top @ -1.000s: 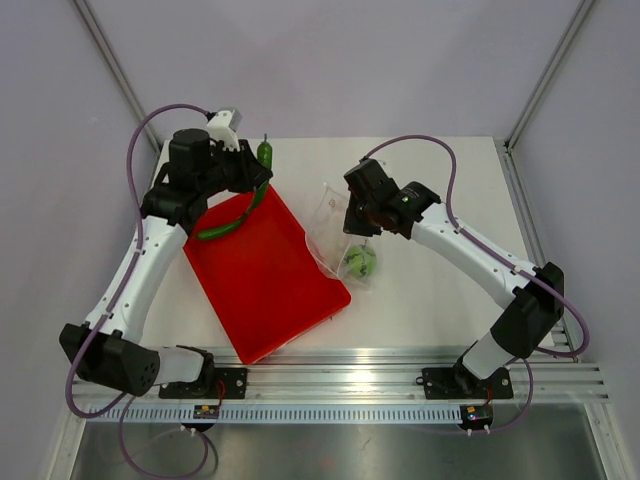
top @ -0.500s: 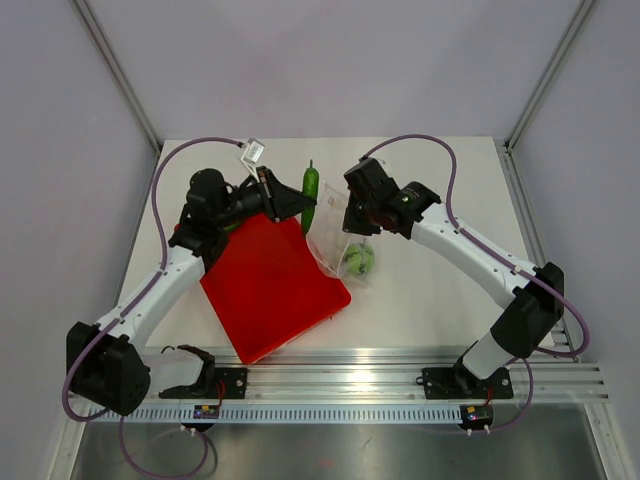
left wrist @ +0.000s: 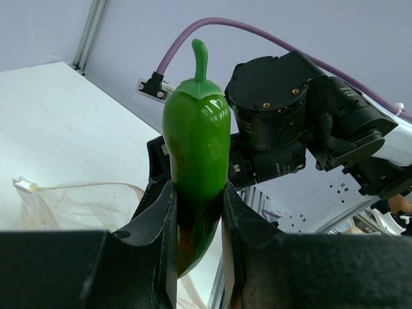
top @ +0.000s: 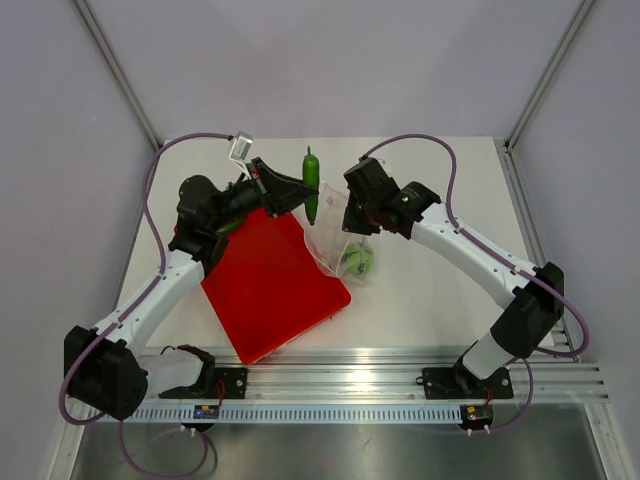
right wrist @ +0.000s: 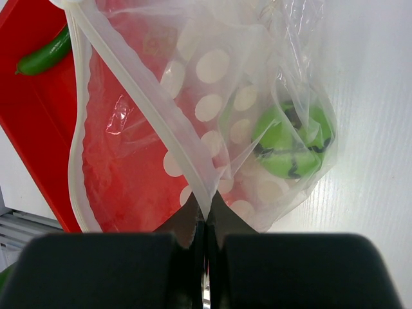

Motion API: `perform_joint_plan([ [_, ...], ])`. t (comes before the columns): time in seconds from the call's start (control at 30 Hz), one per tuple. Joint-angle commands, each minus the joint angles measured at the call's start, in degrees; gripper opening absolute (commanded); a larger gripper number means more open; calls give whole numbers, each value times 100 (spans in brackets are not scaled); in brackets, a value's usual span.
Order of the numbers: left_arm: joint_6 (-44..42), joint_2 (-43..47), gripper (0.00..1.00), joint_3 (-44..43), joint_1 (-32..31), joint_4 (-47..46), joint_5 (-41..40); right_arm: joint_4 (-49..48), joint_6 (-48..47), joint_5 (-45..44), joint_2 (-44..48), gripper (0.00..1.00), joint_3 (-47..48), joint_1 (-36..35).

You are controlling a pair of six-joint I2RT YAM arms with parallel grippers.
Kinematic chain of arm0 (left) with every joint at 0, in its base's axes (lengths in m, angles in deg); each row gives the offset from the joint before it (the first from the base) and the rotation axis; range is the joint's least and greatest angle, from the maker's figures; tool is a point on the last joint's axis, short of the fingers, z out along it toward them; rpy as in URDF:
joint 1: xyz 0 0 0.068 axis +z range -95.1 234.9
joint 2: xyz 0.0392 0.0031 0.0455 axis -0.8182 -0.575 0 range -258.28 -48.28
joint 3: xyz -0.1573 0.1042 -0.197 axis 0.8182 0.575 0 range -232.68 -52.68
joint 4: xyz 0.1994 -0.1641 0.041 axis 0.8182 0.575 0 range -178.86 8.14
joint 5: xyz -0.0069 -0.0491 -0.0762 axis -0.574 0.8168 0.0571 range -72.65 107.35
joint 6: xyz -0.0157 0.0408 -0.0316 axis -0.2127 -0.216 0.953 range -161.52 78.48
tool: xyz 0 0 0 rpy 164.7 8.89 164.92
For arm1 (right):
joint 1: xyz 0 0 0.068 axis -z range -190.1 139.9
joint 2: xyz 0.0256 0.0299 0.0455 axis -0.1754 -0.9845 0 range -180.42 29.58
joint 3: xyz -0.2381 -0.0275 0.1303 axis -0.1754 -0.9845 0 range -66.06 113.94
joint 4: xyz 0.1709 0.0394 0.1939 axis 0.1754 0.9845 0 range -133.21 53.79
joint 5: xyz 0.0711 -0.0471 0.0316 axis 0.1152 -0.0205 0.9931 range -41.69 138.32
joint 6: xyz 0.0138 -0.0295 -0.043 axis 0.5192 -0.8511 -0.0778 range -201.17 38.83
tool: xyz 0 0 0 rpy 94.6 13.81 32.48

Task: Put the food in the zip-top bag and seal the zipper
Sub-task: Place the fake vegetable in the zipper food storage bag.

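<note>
My left gripper (top: pixel 303 192) is shut on a glossy green pepper (top: pixel 311 180), which stands stem up between the fingers in the left wrist view (left wrist: pixel 196 138). It hovers just left of the clear dotted zip-top bag (top: pixel 333 238). My right gripper (top: pixel 350 218) is shut on the bag's pale zipper strip (right wrist: pixel 147 106) and holds the mouth up and open. The lime-green ball (top: pixel 359 261) lies inside the bag, also seen in the right wrist view (right wrist: pixel 293 140). A slim dark green pod (right wrist: pixel 44 55) lies on the red tray.
The flat red tray (top: pixel 268 290) lies under the left arm and partly under the bag. The right arm's wrist (left wrist: pixel 283 122) is close to the right of the pepper. White table surface (top: pixel 440 300) extends to the right, and frame posts stand at the back corners.
My left arm has swung right from the tray's back-left corner, carrying the pepper to the bag's mouth. The right arm, the bag and the ball have not moved.
</note>
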Motion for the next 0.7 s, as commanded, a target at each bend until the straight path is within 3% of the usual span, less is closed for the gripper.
perform_joint_plan([
  [0.0,232,-6,0,146,-57,-769,64,-174,43,60,30,0,48,-65],
  [0.3,813,-559,1,744,-294,-1560,-429,-192,87,-80,241,0,-31,-56],
  [0.37,822,-726,33,779,-364,-1491,-437,-209,104,-116,293,0,-75,-57],
  [0.5,681,-657,74,814,-408,-1228,-481,-236,140,-283,469,0,-207,-57],
  [0.6,313,-429,94,543,-408,-622,-543,-236,131,-327,487,0,-216,-57],
  [0.67,-65,-262,96,262,-408,-53,-683,-236,131,-318,478,0,-207,-65],
])
